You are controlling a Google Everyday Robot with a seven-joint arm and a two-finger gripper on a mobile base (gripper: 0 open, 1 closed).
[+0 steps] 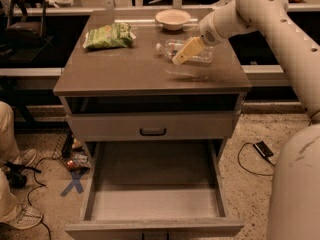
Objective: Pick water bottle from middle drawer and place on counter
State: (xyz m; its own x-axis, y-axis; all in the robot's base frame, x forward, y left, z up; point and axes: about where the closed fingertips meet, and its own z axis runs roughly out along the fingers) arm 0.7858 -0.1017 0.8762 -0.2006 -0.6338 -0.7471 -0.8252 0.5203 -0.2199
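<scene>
In the camera view, the large glossy grey-brown square counter (125,74) filled the upper middle of the frame. The robot's white jointed arm (260,9) reached in from the upper right corner and ended in the gripper (180,57) over the right rear part of that slab.

The gripper was open over the small clear plastic water bottle (167,49). 1 tan finger (189,50) lay slantwise across the front of the bottle, and the other was hidden behind it. The water bottle lay on its side, white cap toward the left of the frame. It lay on the counter, with a faint reflection on the glossy surface just below it.

A crumpled green snack bag (109,36) rested on the counter toward the upper left. A shallow white round bowl (173,19) stood near the rear edge, just behind the bottle and apart from it.

Below the counter ran a dark open slot, then a shallow grey-taupe drawer front with a black bar handle (152,132), closed. Under that, the wide, deep grey-taupe middle drawer (155,201) stood pulled far out toward the bottom of the frame, its flat floor and thin side walls in plain sight.

At the left edge were a person's beige trouser leg (6,129) and a pale shoe (21,217). A blue tape cross (75,183) marked the speckled floor beside the cabinet. At the right, a black cable with a small black box (263,149) lay on the floor.
</scene>
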